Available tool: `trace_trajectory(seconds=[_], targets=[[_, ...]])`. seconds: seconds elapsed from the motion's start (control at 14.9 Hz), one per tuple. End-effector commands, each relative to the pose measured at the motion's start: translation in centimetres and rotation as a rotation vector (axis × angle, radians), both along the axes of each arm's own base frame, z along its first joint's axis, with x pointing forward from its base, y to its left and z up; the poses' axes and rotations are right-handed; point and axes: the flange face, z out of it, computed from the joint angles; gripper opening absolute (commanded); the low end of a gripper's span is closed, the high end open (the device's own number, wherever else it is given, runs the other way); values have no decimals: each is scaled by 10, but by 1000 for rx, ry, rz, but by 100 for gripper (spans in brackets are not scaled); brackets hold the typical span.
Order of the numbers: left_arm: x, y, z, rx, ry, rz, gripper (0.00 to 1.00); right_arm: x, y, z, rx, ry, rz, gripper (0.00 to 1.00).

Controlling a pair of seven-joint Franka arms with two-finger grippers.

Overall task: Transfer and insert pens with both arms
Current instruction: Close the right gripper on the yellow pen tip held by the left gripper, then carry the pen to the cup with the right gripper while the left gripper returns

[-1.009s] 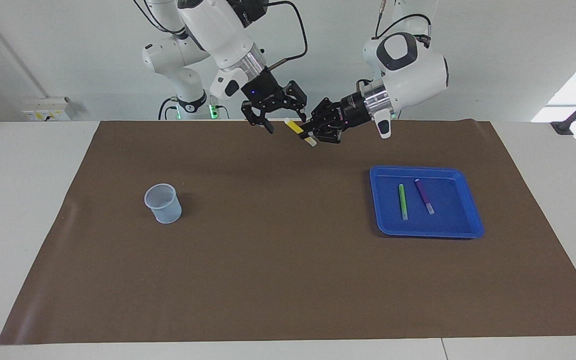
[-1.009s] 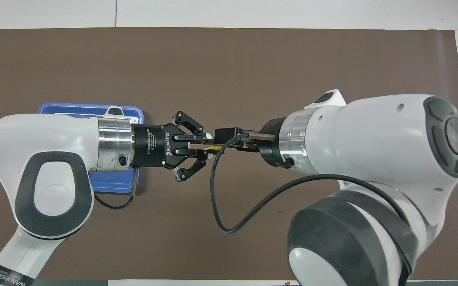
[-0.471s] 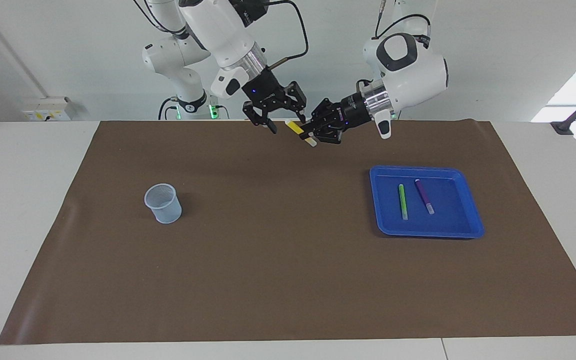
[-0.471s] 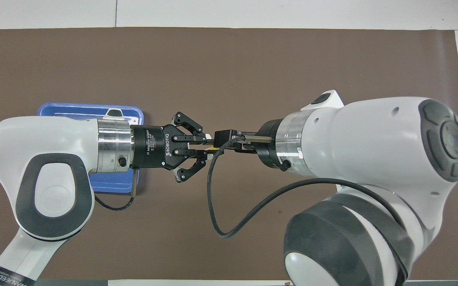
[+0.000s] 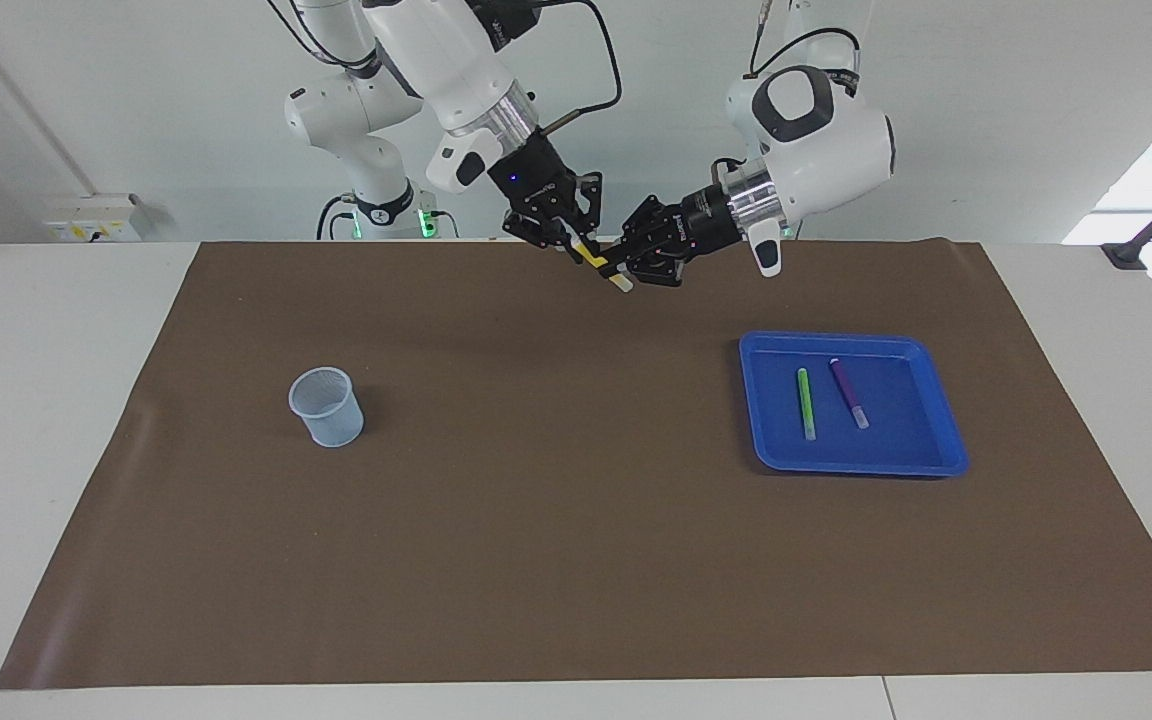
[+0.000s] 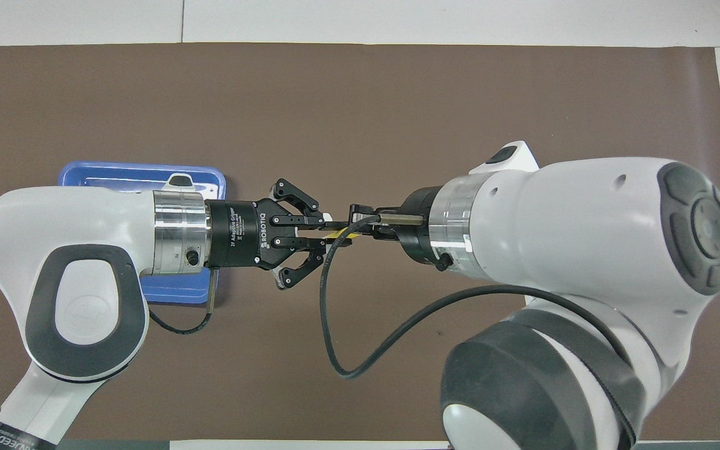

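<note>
— Brown paper covers the tabletop [image 5: 576, 560]. Where is the yellow pen [image 5: 598, 262]?

— Up in the air, over the middle of the paper. The left gripper [image 5: 618, 266] has its fingers shut tight on one end. The right gripper [image 5: 570, 243] has its fingers pinched on the other end.

— And the other pens?

— The green pen [image 5: 806, 403] and the purple pen [image 5: 848, 393] lie side by side in the blue tray [image 5: 861, 463] — apart. A pale cup [image 5: 326, 406] stands well away, toward the right arm's end.

We are seeing a matt brown mat [image 5: 576, 560], a glossy blue plastic tray [image 5: 936, 400], a translucent plastic cup [image 5: 327, 407] and glossy white arms [image 6: 591, 206].
</note>
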Motion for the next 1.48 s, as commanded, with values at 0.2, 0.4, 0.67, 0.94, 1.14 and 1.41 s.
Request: trace_trajectory(seconds=[0.2,0.4,0.67,0.94,1.14,1.41], targets=[[-10,6,3,-15,-4,33,94,6,-3,4,-1,-21,-6,0],[-15,10,-1,-7,2,35,100,12,-14,4,-4,-23,-27,0],[-13,26,-7,0,9,52,100,29,-54,-5,-103,-52,-58,0],[-3,63,-14,26,-52,33,100,30,-108,-36,-276,-76,-30,0],[0,89,-22,115,-157,-108,100,26,-153,-58,-424,-96,69,0],[2,139,-31,228,-307,-350,100,35,-209,-67,-564,-124,119,0]])
